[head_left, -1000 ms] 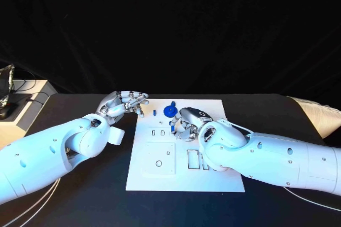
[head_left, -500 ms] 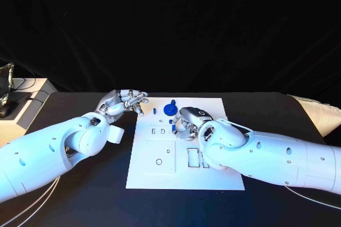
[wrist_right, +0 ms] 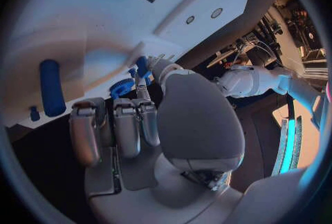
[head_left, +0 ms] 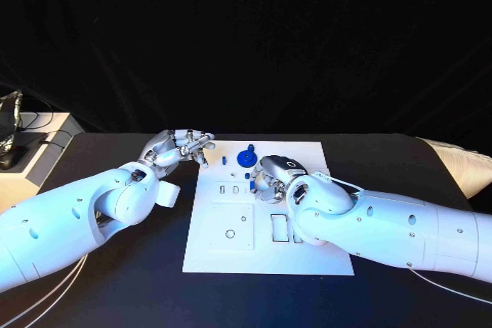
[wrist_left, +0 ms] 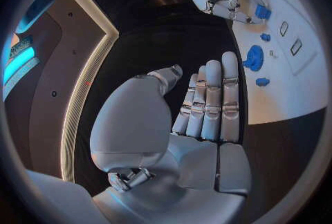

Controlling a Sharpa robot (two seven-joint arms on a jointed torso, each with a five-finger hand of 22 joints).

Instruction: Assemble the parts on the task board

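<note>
Black table [head_left: 123, 285], dark backdrop [head_left: 308, 57], pale side cabinet [head_left: 41, 154]

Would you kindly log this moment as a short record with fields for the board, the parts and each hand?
board: white task board on the black table
parts: blue gear near the board's far edge; blue cylinder lying on the board
left hand: at the board's far left corner, fingers together, holding nothing
right hand: over the board, pinching a small blue part

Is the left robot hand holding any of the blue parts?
No. In the left wrist view the left robot hand holds nothing, its fingers straight over the black table, beside the task board.
</note>
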